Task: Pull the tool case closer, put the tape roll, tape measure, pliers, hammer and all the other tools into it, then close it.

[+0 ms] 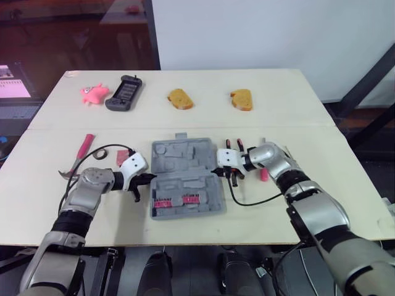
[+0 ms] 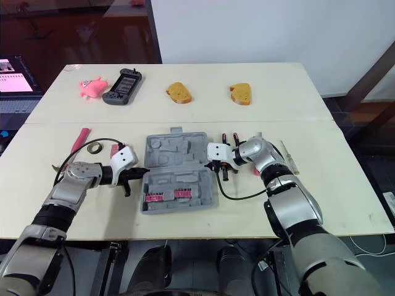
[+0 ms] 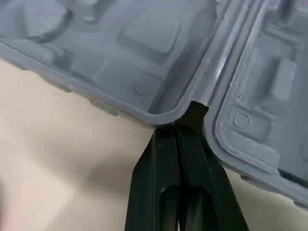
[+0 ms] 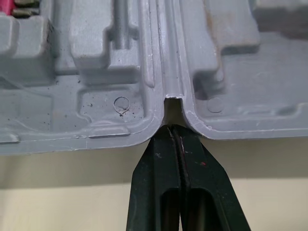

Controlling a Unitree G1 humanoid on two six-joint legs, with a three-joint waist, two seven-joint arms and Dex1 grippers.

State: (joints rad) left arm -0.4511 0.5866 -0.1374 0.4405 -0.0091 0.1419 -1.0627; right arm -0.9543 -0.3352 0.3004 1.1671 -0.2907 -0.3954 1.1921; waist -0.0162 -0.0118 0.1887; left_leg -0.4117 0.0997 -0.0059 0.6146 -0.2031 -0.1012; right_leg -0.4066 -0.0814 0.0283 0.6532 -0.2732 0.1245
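Grey plastic tool case (image 1: 185, 179) lies open at the middle of the near table. The left gripper (image 1: 151, 178) and right gripper (image 1: 216, 171) are each pinched narrow, tips wedged in the hinge notches at its left and right ends. To drag it nearer cleanly, I judge both arms should draw back evenly with tips low, so the case neither twists nor slips free. Counted: one case, one hammer (image 1: 83, 148), one tape roll (image 2: 94, 148), one pliers (image 2: 229, 139), two screwdrivers (image 2: 289, 157), two bread slices (image 1: 179, 98) (image 1: 241, 99), one pink toy (image 1: 92, 93).
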